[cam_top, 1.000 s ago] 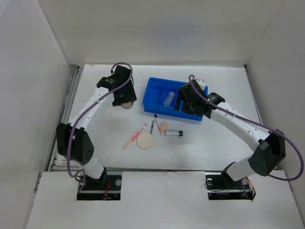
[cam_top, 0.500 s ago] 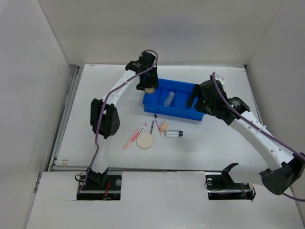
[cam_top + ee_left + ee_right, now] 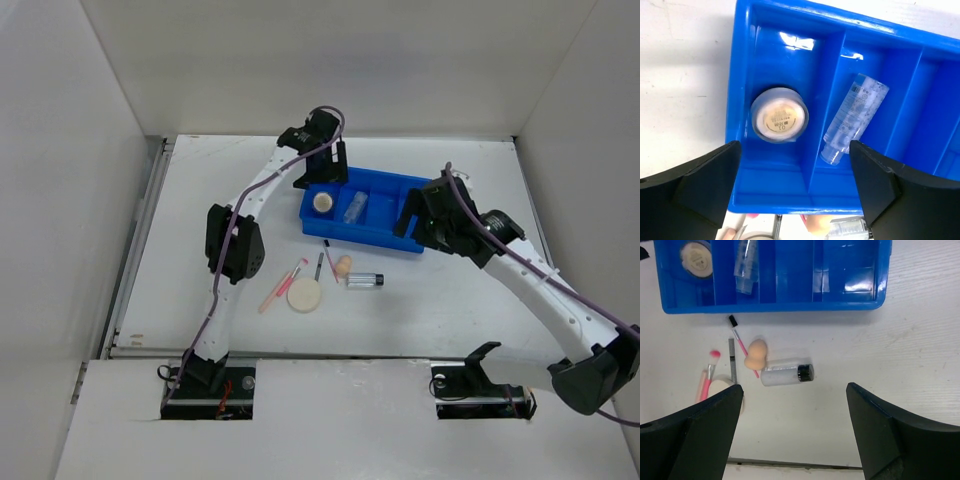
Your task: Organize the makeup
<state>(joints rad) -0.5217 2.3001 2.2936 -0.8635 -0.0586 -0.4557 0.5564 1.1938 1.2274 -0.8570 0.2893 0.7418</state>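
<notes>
The round beige compact lies in the left compartment of the blue tray. A clear tube lies in the compartment beside it. My left gripper hangs open just above the compact, holding nothing. On the table in front of the tray lie the peach sponge, a dark-capped tube, the cream puff, pink sticks and a dark stick. My right gripper is open and empty over the tray's right end.
White walls enclose the table on three sides. A metal rail runs along the left edge. The tray's two right compartments hold nothing. Bare table lies right of the dark-capped tube.
My left arm carried the compact from the back left of the table to the tray, opened and let it go in the left compartment. My right arm drew back to the right.
</notes>
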